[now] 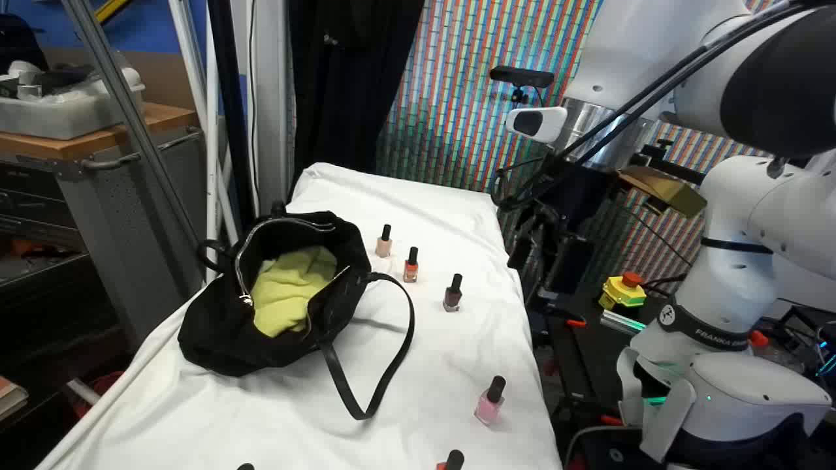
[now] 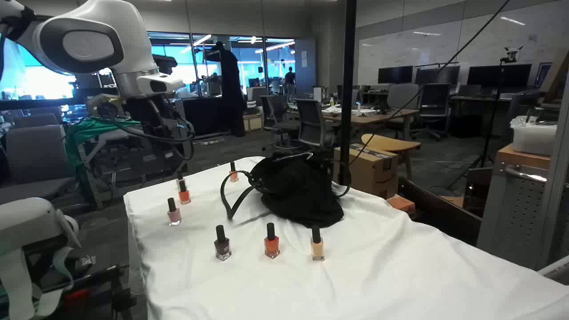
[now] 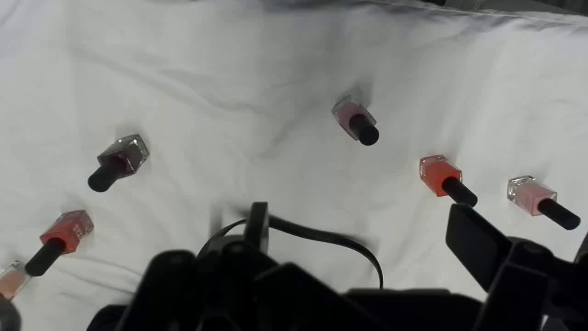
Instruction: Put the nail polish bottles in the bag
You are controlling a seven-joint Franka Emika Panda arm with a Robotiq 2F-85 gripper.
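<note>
Hand (image 3: 363,225) is hanging wide above the white-draped counter (image 1: 418,437), gripping nothing. Nail polish bottles (image 2: 272,246) are standing upright below it, spaced apart, presumably giving the hand room to straddle each one. Bag (image 1: 222,336) is sitting lower than the hand, on the side away from the robot's base (image 1: 738,398), mouth gaping upward, likely for receiving them. "FRANKA" is showing on the base's band (image 1: 715,336); lettering on the red bottle (image 3: 69,231) is appearing too small to read.
</note>
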